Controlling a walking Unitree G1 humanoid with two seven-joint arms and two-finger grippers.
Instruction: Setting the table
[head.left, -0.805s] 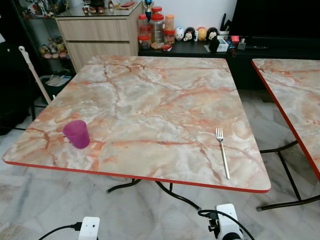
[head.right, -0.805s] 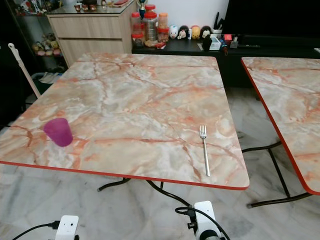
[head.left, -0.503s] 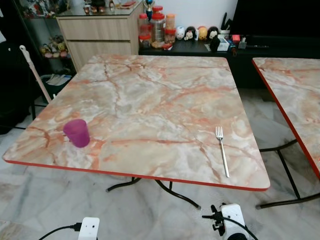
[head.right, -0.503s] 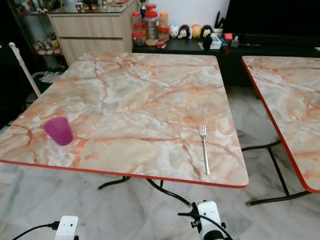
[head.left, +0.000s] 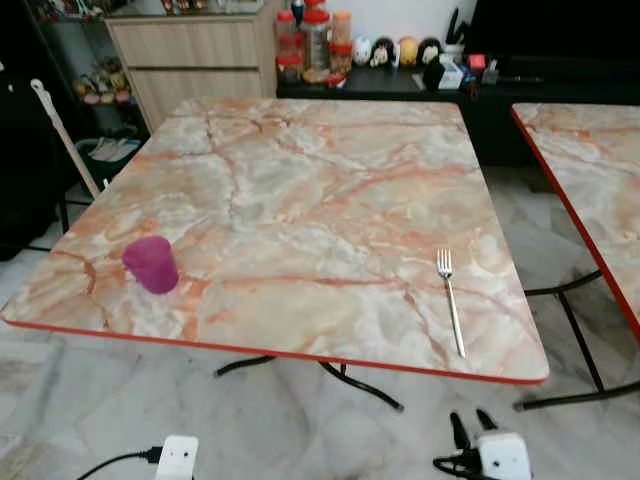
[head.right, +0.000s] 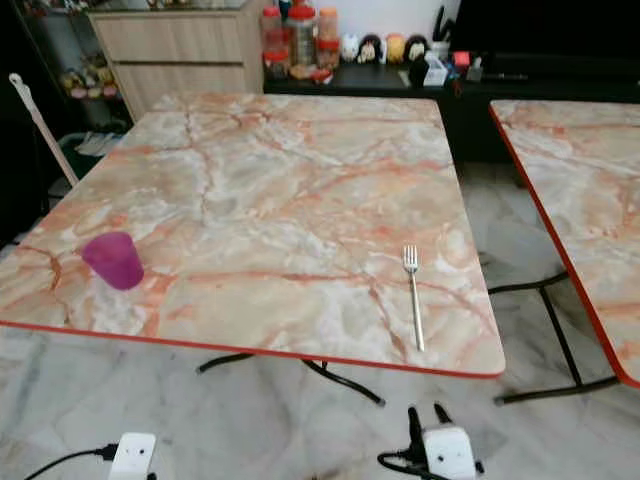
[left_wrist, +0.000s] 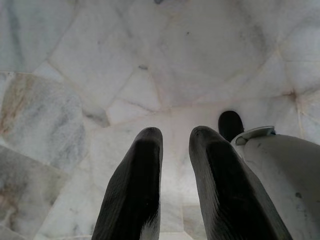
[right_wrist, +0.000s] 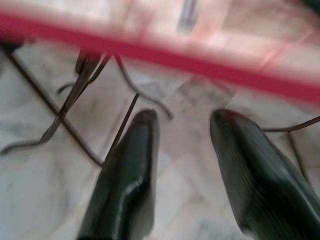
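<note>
Pale marble tile floor (head.left: 120, 400); beige wooden drawer cabinet (head.left: 190, 60) at back; low black TV console (head.left: 520, 85); second red-edged marble-pattern surface (head.left: 590, 150) right.

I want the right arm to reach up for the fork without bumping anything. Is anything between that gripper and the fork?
Only the table's red front edge: the right gripper sits below it; the fork lies just beyond.

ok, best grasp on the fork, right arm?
Take the fork by its handle, near the middle, from above with the jaws across its width. It lies flat on the table, tines pointing away and handle end near the red edge. The right gripper, open below that edge, is probably closest.
</note>
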